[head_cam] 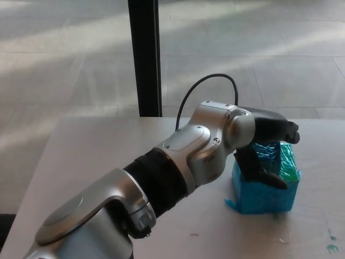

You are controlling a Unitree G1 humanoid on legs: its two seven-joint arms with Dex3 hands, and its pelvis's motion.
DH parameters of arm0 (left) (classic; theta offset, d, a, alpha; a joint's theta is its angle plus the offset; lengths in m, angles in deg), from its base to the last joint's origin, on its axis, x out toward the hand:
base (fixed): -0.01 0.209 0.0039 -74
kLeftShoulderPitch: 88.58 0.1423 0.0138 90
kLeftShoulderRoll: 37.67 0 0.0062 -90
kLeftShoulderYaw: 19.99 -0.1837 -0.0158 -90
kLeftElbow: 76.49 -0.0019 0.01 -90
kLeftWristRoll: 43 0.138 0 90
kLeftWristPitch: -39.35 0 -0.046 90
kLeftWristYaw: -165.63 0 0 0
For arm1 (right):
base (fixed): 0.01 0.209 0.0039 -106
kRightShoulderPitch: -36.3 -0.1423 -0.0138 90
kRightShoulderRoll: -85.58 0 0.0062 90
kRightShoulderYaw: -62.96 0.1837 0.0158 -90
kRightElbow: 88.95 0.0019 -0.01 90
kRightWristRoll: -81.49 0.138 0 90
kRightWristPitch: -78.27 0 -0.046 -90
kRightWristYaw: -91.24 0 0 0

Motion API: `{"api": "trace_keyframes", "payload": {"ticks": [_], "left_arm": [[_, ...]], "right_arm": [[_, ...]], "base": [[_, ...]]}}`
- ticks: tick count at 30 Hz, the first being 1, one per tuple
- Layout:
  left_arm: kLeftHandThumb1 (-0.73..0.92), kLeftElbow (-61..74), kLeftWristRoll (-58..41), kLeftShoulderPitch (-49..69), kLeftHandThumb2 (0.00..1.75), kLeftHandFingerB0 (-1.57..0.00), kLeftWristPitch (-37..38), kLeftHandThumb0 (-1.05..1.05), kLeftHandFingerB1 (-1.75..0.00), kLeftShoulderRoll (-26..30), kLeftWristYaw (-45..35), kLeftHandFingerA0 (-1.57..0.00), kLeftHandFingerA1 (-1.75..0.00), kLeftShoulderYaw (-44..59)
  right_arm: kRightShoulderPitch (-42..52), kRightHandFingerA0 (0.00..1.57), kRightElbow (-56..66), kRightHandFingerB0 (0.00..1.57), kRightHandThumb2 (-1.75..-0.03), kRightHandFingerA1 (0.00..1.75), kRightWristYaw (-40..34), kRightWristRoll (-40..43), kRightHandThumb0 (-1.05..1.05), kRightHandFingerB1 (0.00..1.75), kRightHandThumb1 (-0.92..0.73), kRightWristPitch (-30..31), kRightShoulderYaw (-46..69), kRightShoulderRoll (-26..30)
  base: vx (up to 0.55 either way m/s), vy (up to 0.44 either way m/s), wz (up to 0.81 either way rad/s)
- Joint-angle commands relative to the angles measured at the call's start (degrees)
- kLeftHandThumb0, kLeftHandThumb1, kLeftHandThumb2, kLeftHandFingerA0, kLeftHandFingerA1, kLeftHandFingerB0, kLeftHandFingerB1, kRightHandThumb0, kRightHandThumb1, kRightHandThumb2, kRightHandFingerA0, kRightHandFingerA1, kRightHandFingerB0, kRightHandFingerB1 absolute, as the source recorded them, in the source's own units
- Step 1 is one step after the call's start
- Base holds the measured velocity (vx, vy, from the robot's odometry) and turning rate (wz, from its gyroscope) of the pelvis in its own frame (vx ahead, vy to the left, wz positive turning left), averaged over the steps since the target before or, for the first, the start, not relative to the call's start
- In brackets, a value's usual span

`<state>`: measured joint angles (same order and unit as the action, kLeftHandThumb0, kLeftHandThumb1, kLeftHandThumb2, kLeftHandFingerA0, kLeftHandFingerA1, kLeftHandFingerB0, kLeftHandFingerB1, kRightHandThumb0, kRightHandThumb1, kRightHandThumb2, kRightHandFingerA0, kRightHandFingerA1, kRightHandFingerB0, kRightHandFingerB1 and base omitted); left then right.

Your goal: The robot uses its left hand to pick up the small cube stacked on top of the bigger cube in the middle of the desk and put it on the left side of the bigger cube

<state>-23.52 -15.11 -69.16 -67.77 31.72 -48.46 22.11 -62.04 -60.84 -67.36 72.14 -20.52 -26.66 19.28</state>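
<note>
The left robot hand is spread around the small cube, thumb down its near face and fingers over its top and far side, though whether it grips cannot be told. That cube sits atop the bigger cube, at about four o'clock on the table.
</note>
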Motion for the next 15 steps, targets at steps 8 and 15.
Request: {"api": "trace_keyframes", "payload": {"ticks": [8,15], "left_arm": [[0.56,2.2,7.6,9.4,0.60,-0.39,4.3,-0.24,-0.44,1.1,11.7,-0.73,-1.33,-1.1],[0.68,-2.5,9.0,13.7,0.63,-0.72,16.2,-0.22,-0.79,0.9,25.2,-0.71,-1.01,-0.3]], "right_arm": [[-1.0,0.79,-0.2,0.66,-0.84,0.98,0.5,1.4,-0.63,0.74,-0.39,0.1,1.6,0.8],[-1.7,0.83,-0.3,0.69,-1.02,0.96,-1.5,0.5,-0.56,0.79,-0.32,-0.1,1.0,0.6]], "base": [[0.00,0.000,0.00],[0.00,0.000,0.00]]}}
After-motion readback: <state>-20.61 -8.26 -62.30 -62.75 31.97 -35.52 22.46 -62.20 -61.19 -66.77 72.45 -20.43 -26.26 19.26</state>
